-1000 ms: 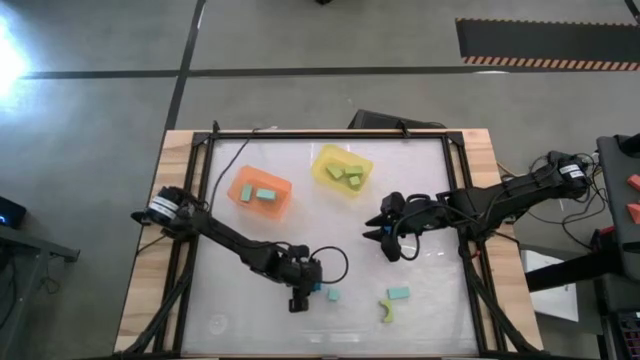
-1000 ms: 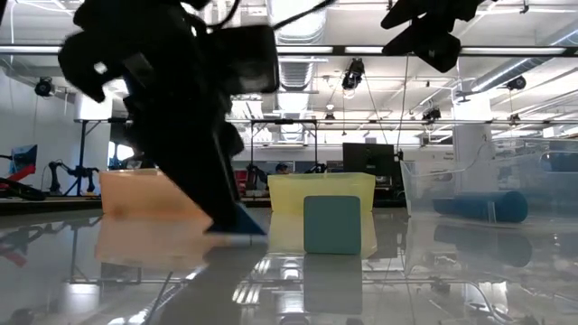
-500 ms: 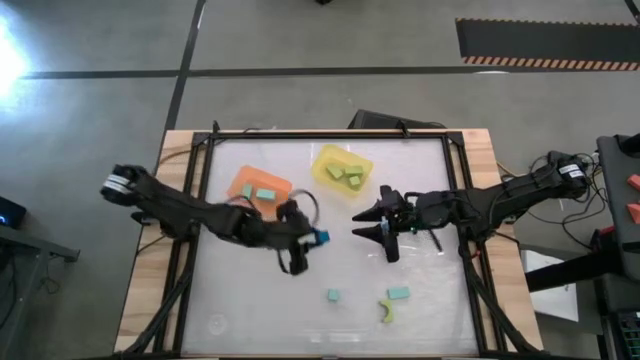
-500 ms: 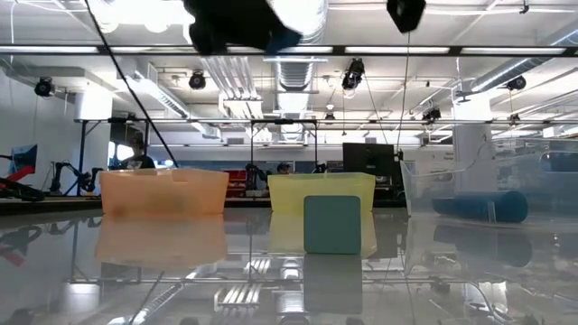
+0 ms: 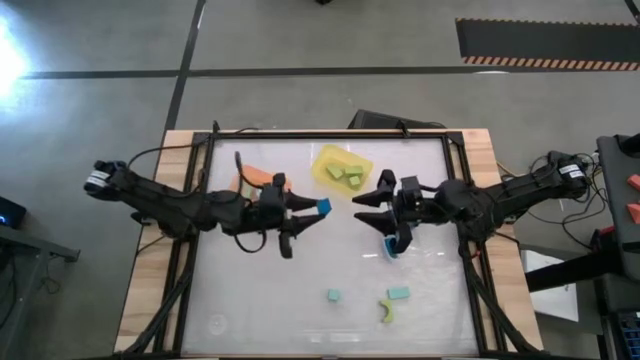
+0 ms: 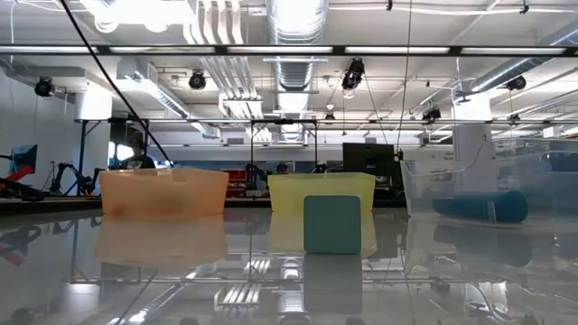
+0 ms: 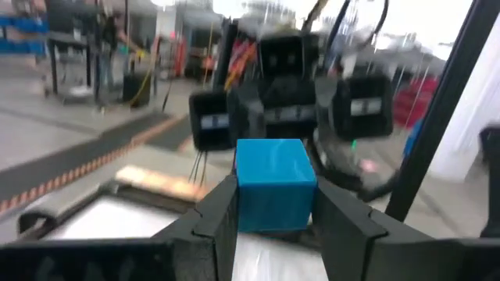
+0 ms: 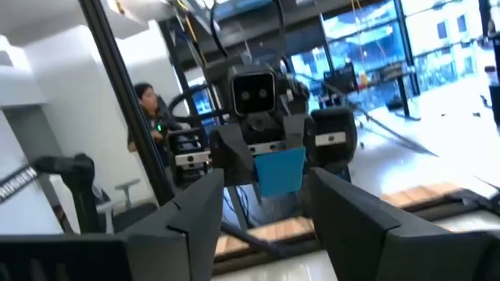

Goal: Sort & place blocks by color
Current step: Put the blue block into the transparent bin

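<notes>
My left gripper hangs above the table's middle, level, shut on a blue cube. My right gripper faces it from the right, open, with nothing between its fingers. In the right wrist view the cube shows straight ahead. Two teal blocks and a yellow-green arch lie flat near the front edge. The low view shows a teal cube resting on the table, and neither gripper. My left gripper pinches the blue cube's two opposite side faces between its two fingers. The fingers lie level and point toward the table's right. The cube sits at their free ends, upright and lifted clear of the table.
An orange tray at the far left is partly under my left arm. A yellow tray holds yellow-green blocks. A clear tray stands to the right with a blue piece in it.
My left gripper has risen from the table's front middle with the blue cube, gone toward the far edge, and tipped from pointing down to level. My right gripper has risen a good way and tipped up from pointing down, so that it faces the left gripper.
</notes>
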Tool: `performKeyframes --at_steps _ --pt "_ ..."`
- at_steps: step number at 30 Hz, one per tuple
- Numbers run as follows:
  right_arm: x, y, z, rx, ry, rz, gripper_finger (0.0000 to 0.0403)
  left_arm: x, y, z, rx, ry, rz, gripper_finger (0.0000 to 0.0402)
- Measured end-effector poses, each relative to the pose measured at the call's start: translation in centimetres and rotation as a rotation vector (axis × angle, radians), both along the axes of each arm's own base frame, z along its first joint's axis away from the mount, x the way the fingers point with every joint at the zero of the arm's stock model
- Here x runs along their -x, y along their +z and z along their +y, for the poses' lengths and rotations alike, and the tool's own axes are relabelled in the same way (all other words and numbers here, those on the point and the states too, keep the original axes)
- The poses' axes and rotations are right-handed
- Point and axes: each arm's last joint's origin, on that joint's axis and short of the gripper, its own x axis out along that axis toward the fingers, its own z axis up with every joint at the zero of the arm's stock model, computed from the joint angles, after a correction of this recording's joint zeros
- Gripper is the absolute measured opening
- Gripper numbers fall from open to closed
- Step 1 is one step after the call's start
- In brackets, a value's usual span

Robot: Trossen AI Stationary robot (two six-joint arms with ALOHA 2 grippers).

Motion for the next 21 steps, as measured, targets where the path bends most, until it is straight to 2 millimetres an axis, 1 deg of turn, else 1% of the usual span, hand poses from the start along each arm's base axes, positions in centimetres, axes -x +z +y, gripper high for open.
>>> performKeyframes --at_steps 4,9,16,21 --pt "-0.2 1.1 0.1 0.036 -0.009 -0.032 0.0206 -0.5 0.4 -0.1 0.008 0.003 -0.087 0.0117" --pt "-1.2 2.2 0.3 0.099 -0.027 -0.056 0.0225 -1.1 0.5 -0.3 0.030 0.003 -0.159 0.0117" --pt "-3.4 3.5 0.4 0.139 -0.072 -0.071 0.0226 -1.8 0.6 -0.6 0.050 -0.025 -0.228 0.0117" --pt "-4.6 4.2 0.3 0.132 -0.082 -0.075 0.0226 -1.8 0.6 -0.7 0.047 -0.049 -0.235 0.0117"
